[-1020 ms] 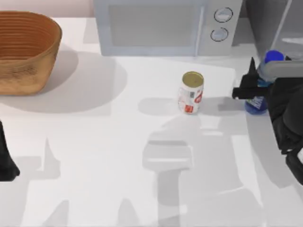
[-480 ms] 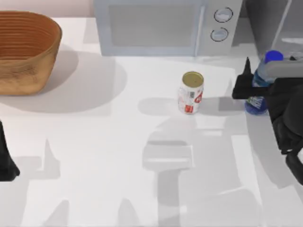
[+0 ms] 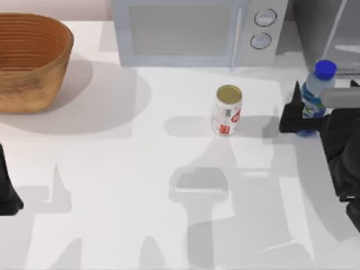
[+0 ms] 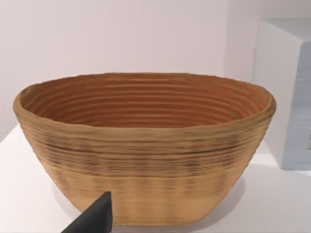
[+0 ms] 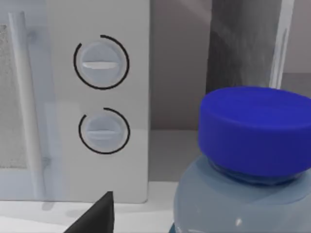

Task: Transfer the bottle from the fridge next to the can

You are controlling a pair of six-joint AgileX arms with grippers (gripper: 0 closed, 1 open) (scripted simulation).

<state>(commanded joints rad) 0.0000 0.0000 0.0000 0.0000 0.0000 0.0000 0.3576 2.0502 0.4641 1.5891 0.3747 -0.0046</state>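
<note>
top view: microwave (image 3: 191,34) behind can (image 3: 227,110), basket (image 3: 31,59) far left

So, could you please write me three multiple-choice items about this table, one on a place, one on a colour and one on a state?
1. Where does the basket stand?
A. At the table's far left
B. Beside the can
C. In front of the fridge

2. What colour is the bottle cap?
A. Red
B. Blue
C. Gold

3. How does the can stand?
A. On its side
B. Upright
C. Held in a hand

Key: 1 A, since the top view shows the basket at the left edge, far from the can. 2 B, since the right wrist view shows a blue cap close up. 3 B, since its gold top faces up and the right hand is by the bottle instead.
</note>
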